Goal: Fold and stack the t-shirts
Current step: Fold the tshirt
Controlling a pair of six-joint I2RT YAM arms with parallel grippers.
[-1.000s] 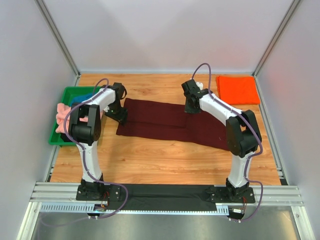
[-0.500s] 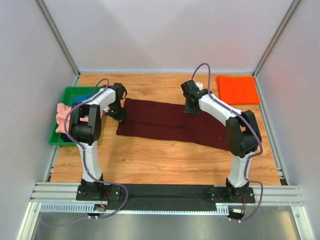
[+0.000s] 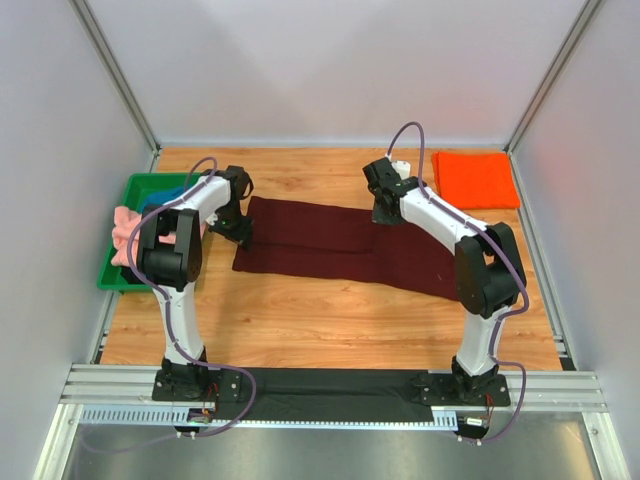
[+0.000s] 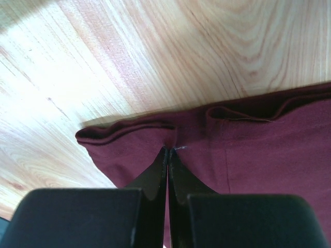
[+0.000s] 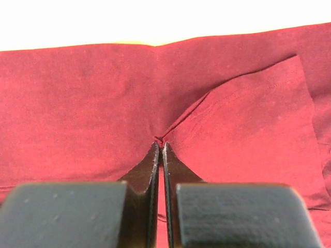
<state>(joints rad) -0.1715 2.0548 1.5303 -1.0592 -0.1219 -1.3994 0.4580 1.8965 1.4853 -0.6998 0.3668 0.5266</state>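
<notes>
A dark maroon t-shirt (image 3: 330,248) lies folded into a long band across the middle of the wooden table. My left gripper (image 3: 240,232) is at its left end, shut on a pinch of the cloth (image 4: 170,135) near the folded edge, its tips (image 4: 168,151) together. My right gripper (image 3: 383,214) is at the band's far edge, shut on a small tuck of maroon cloth (image 5: 103,93), its tips (image 5: 159,144) at a diagonal fold line. A folded orange t-shirt (image 3: 475,178) rests at the far right corner.
A green tray (image 3: 118,275) stands at the left table edge, holding a salmon-pink shirt (image 3: 124,226) and a blue one (image 3: 166,192). White walls and metal posts close in the table on three sides. Bare wood (image 4: 155,51) shows beyond the shirt's left end.
My left gripper has shut on the maroon shirt's left end. The right gripper, still shut on the cloth, has stayed nearly in place.
</notes>
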